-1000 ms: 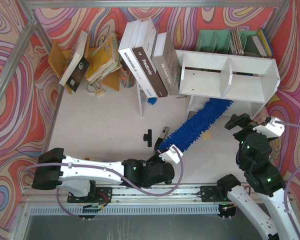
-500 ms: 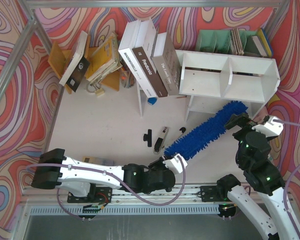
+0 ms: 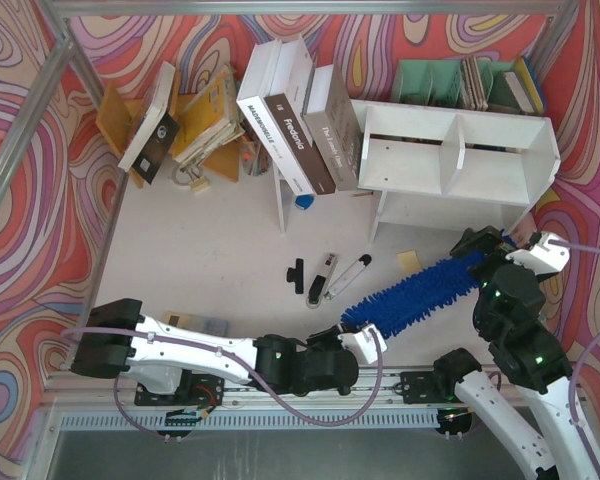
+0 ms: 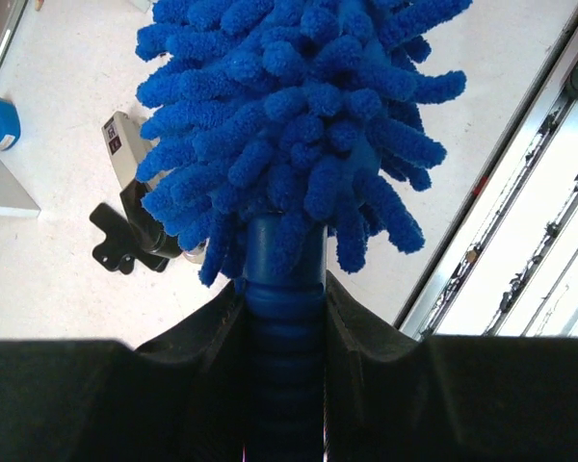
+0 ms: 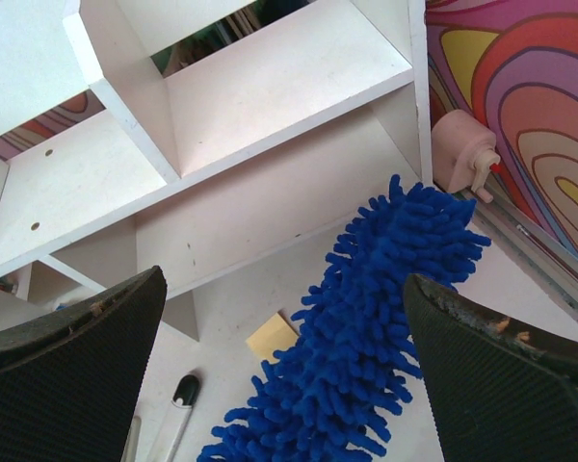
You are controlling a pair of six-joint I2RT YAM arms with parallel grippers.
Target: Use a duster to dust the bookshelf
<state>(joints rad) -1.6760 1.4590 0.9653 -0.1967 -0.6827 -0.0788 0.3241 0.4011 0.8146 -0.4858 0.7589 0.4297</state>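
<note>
The white bookshelf (image 3: 458, 150) stands at the back right, its two cubbies open toward me; it also shows in the right wrist view (image 5: 270, 106). The blue fluffy duster (image 3: 415, 300) lies low across the table in front of it, clear of the shelf, its head pointing right. My left gripper (image 3: 358, 343) is shut on the duster's ribbed blue handle (image 4: 284, 318). My right gripper (image 3: 483, 247) is open and empty, just above the duster's far tip (image 5: 376, 318), its fingers (image 5: 67, 385) on either side of it.
A yellow note (image 3: 409, 258), two black-and-silver tools (image 3: 345, 277) and a black clip (image 3: 297, 271) lie on the table. A thin white board (image 3: 278, 195) holds leaning books. The green rack (image 3: 450, 80) stands behind the shelf. A rail (image 3: 280, 384) runs along the near edge.
My left gripper has pulled back toward the near edge and swung the duster head right and down, out of the lower shelf, to a spot under my right gripper.
</note>
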